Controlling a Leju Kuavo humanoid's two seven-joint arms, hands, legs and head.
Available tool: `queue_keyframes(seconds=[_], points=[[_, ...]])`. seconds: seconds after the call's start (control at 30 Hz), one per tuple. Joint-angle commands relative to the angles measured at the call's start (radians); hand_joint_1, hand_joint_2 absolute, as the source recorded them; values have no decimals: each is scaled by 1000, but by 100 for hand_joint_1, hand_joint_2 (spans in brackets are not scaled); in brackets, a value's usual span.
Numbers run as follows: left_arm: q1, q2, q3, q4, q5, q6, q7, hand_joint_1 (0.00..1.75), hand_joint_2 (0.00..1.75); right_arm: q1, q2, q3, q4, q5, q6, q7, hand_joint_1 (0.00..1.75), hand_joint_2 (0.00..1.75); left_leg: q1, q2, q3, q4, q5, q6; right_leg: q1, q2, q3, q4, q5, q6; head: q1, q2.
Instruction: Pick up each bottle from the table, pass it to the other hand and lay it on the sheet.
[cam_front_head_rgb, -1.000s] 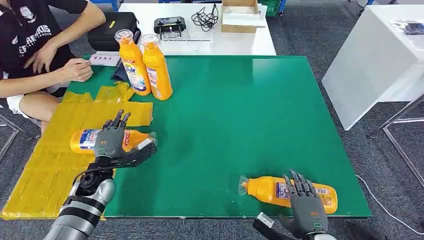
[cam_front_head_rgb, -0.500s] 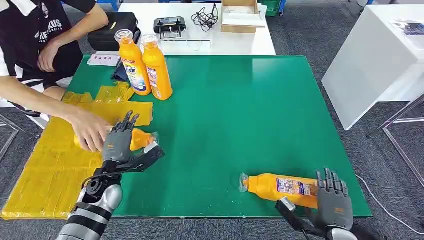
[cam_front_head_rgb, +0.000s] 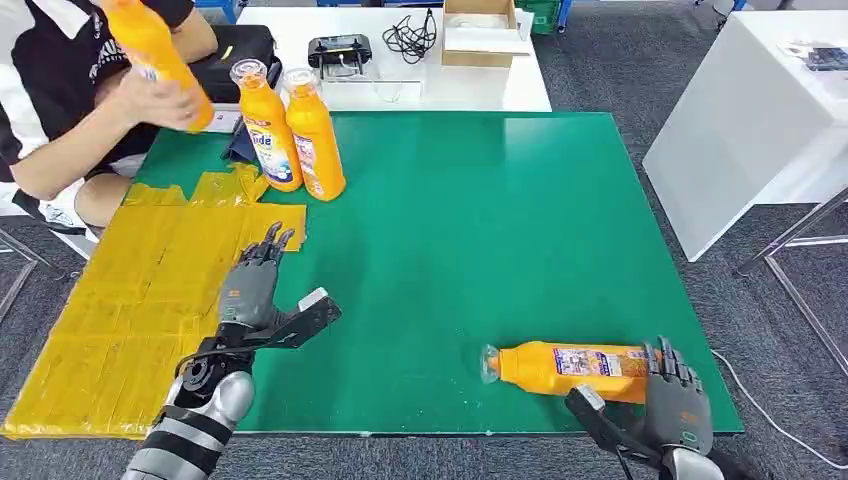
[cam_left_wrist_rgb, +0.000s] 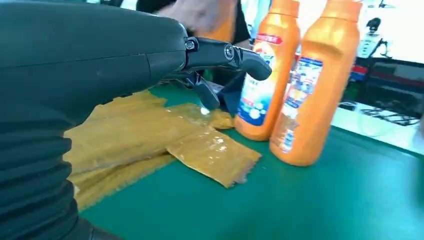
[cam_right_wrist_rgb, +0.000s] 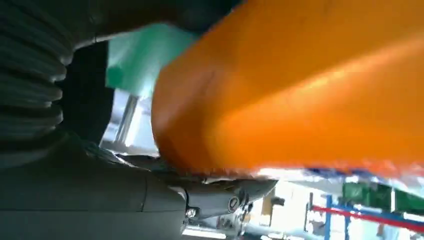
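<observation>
A green table (cam_front_head_rgb: 450, 250) stood on grey carpet. The right hand (cam_front_head_rgb: 676, 400), fingers apart, touched the base of a lying bottle (cam_front_head_rgb: 560, 367) at the near edge; long axis along that edge, cap toward the left hand (cam_front_head_rgb: 252, 285), open over the yellow sheet (cam_front_head_rgb: 130, 300). The right wrist view showed the fingers beside the bottle, grip unconfirmed.

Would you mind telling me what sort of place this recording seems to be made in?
Probably a robotics lab or test workspace: a green mat-covered table staged with orange plastic detergent bottles, a white desk behind it holding tangled black cables and a cardboard box, and grey office carpet.
</observation>
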Motion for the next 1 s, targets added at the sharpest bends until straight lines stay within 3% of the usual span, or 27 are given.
queue_keyframes(seconds=[0.03,0.17,0.33,0.37,0.6,0.77,1.0], points=[[-48,-12,-70,35,46,1,-22,0,175,-102,19,14,312,9,-24,-70,140,175,2,-1,5,-2,0,-1,2,0,7,-4,0,0,0,0],[-44,-19,-72,27,65,8,-34,0,175,-117,16,70,337,18,-40,-84,154,175,1,0,8,-1,-1,0,2,0,8,-3,0,-1,0,0],[-41,-22,-67,28,79,10,-39,0,175,-119,13,93,343,29,-50,-93,157,175,1,3,13,-1,-1,-1,2,3,11,-3,1,-1,0,0],[-41,-23,-66,29,83,11,-42,0,175,-118,10,96,342,28,-53,-95,169,175,2,6,13,-1,-2,-1,2,6,9,-3,1,-1,0,0],[-27,-34,-47,19,112,13,-56,0,175,-115,0,167,291,79,-107,-94,175,175,2,6,15,-1,-2,-2,2,6,12,-3,2,-4,0,0],[-9,-37,-36,0,121,13,-64,0,175,-96,16,163,195,7,-143,-126,175,175,1,6,15,-1,-3,-2,2,6,12,-2,2,-4,0,0],[25,-58,-26,-44,234,-29,-133,0,175,-87,108,77,21,-170,-291,-193,175,175,1,7,11,0,-3,-2,1,7,9,-1,1,-4,0,0]])
